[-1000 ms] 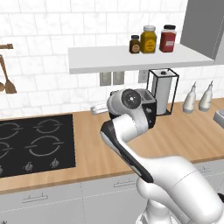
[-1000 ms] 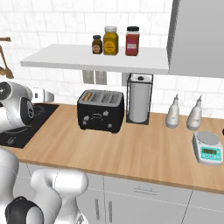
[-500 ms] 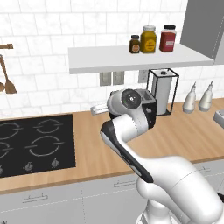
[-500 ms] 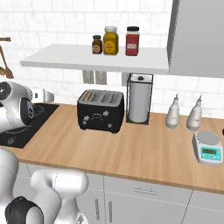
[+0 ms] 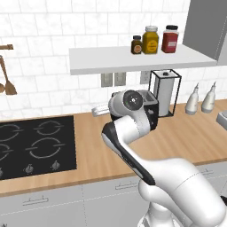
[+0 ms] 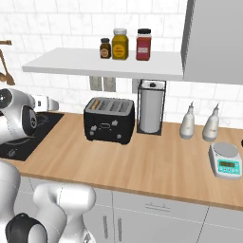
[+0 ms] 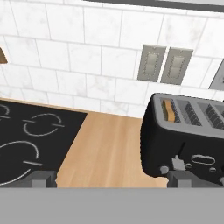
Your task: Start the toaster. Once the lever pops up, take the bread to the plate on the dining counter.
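The black toaster [image 6: 109,121] stands on the wall counter against the tiles, next to a wire paper towel holder. The bread [image 6: 96,103] sits down in its leftmost slot, only the tan top edge showing [image 7: 169,111]. In the hand view the toaster [image 7: 183,135] is on the right, close ahead, its front face with small grey controls near my right fingertip. My gripper [image 7: 111,177] is open wide with nothing between its fingers, hovering above the wood counter left of the toaster. The arm hides most of the toaster [image 5: 151,111] in the left base view. The plate and the dining counter are out of view.
A black cooktop [image 5: 35,142] is set into the counter to the left. The paper towel holder [image 6: 151,108], two bottles [image 6: 188,122] and a small scale [image 6: 227,160] stand to the toaster's right. A shelf with jars [image 6: 120,43] hangs above. Wall outlets [image 7: 164,64] are behind.
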